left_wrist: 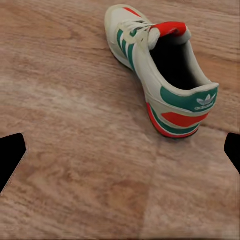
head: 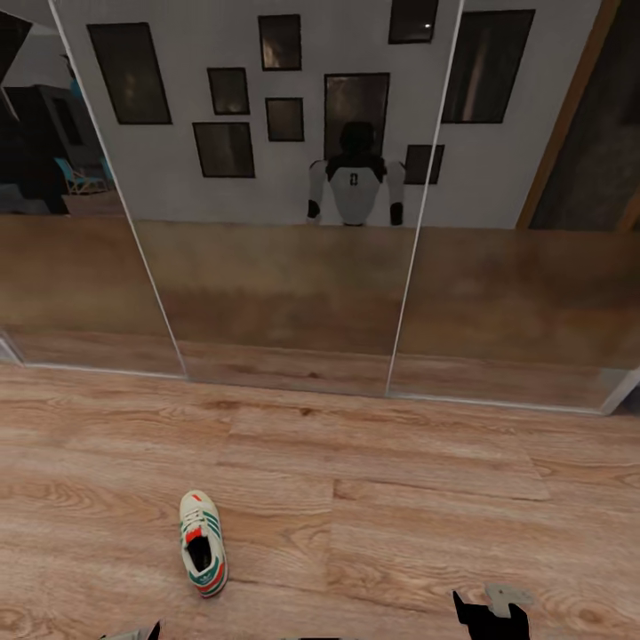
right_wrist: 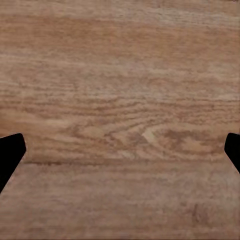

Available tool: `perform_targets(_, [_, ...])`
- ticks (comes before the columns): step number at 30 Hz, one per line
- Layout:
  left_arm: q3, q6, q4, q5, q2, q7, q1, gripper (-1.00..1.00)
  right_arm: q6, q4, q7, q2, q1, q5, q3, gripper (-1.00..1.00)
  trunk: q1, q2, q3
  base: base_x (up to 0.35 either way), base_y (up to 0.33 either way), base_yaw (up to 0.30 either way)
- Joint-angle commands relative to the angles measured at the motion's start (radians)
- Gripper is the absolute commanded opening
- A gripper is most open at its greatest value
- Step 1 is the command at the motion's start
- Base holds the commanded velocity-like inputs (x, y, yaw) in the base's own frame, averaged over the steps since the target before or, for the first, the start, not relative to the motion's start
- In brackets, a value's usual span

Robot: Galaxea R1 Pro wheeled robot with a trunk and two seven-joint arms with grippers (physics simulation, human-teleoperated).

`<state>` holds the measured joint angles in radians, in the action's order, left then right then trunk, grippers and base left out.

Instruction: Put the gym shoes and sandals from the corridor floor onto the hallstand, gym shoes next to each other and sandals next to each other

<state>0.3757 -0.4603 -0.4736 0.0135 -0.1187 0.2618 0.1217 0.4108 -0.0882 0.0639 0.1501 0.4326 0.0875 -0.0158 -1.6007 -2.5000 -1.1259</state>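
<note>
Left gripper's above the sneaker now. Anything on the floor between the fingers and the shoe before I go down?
Nothing visible. In the left wrist view only bare floor lies between the open left gripper and the gym shoe, which sits upright with its heel toward the fingers. The head view shows the shoe alone on the planks.

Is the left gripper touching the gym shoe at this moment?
Apart. In the left wrist view, the left gripper is open, and bare corridor floor lies between its fingertips and the gym shoe.
</note>
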Motion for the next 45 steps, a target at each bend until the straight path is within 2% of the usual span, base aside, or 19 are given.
perform_targets(1, [0.006, -0.001, 0.001, 0.002, 0.001, 0.010, 0.001, 1.00, 0.003, 0.001, 0.007, 0.000, 0.000, 0.009, -0.001, 1.00, 0.000, 0.000, 0.000, 0.000, 0.000, 0.222])
perform_targets(29, [0.006, -0.001, 0.001, -0.001, 0.001, 0.008, 0.001, 1.00, 0.003, 0.001, 0.007, 0.000, 0.000, 0.009, -0.001, 1.00, 0.000, 0.000, 0.032, 0.008, -0.003, 0.204])
perform_targets(45, [0.006, -0.001, 0.001, -0.001, 0.001, 0.008, 0.001, 1.00, 0.003, 0.001, 0.007, 0.000, 0.001, 0.009, -0.001, 1.00, 0.000, 0.000, 0.051, 0.162, -0.169, 0.192])
